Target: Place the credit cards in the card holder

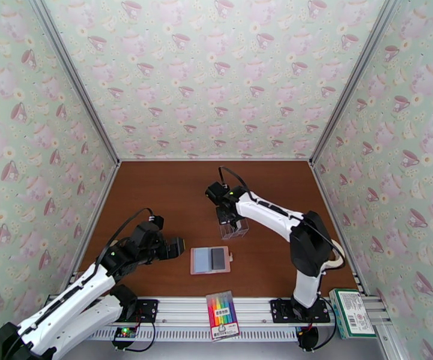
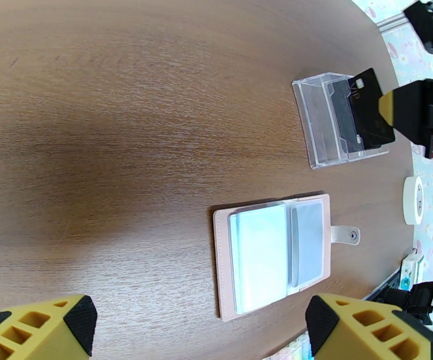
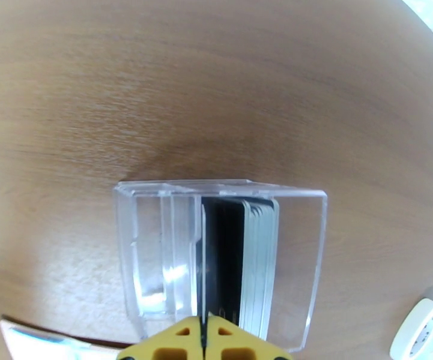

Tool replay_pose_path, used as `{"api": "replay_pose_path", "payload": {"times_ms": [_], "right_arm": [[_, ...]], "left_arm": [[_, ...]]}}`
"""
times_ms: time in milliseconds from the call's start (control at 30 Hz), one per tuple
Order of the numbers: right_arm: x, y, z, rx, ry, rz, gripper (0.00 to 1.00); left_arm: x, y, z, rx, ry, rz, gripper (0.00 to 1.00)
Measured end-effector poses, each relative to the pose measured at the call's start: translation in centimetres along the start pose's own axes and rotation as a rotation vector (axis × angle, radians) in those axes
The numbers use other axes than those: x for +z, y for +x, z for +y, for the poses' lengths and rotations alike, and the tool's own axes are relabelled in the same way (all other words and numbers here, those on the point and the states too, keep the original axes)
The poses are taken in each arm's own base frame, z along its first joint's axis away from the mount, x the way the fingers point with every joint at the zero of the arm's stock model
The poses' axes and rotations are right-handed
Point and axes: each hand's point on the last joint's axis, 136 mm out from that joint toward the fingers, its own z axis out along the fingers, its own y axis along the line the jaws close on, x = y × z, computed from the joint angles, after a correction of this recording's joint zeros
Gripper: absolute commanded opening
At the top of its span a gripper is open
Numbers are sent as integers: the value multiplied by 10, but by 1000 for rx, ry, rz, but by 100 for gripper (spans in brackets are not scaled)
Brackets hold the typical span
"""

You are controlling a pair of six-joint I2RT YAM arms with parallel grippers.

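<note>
R gripper (image 3: 204,338) is pinched tight on one black card (image 2: 369,106), held upright at the clear box (image 1: 234,230) mid-table, w/ the other credit cards (image 3: 255,265) standing inside. L gripper (image 2: 199,324) is wide open, holding nothing, hovering left of the card holder (image 2: 221,265), which lies open flat near of the box, w/ one dark card (image 1: 218,257) in its right half.

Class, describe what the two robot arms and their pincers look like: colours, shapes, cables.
Both the left arm and right arm have white shells with black joints and thin black cables looping near the wrists. The left pincer and right pincer have yellow fingers with cut-out holes.
</note>
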Motion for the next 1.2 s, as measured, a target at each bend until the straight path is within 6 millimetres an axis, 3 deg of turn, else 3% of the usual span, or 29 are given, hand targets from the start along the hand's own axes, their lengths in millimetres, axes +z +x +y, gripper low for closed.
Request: {"api": "replay_pose_path", "payload": {"times_ms": [233,467,833,1033,1200], "right_arm": [[-35,7,-1,44,-147,-100,0],[-72,26,6,87,-391,-220,0],[-159,46,25,175,-901,-443,0],[-203,51,48,174,-1122,-470,0],[-221,51,57,170,-1211,-470,0]], "left_arm": [[-2,-1,-21,7,108,11,95],[-24,-9,-70,52,367,-24,93],[-64,-12,-142,156,707,-63,86],[-77,-2,-167,174,807,-45,77],[-82,-1,-175,158,841,-41,70]]}}
